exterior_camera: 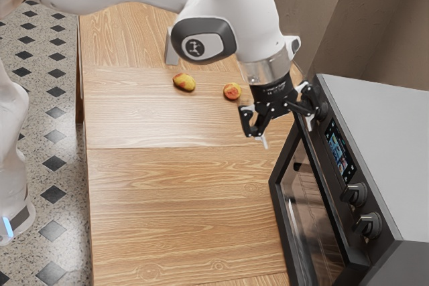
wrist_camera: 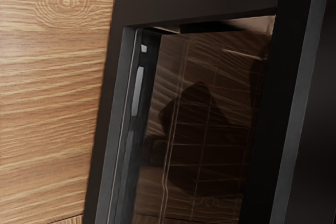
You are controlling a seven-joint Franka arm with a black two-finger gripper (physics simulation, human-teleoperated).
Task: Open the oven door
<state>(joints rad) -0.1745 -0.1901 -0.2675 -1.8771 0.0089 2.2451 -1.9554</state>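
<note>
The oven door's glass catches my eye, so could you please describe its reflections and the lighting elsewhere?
Wrist view: the oven door's glass is dark brown, with a blocky darker reflection and faint wood-grain streaks. Exterior view: the oven's top is evenly pale grey, and the tabletop carries a soft sheen.

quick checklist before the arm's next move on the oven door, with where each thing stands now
1. Tool open, fingers apart: ok
2. Nothing held between the fingers: ok
3. Tool near the oven, at the far end of its front: ok; whether it touches the oven: cannot tell
4. Tool closed on the door: not ok, no grip on it yet
5. Door handle clearly located: cannot tell
6. Both fruits, the longer one and the rounder one, lying on the table apart from the oven: ok
</note>
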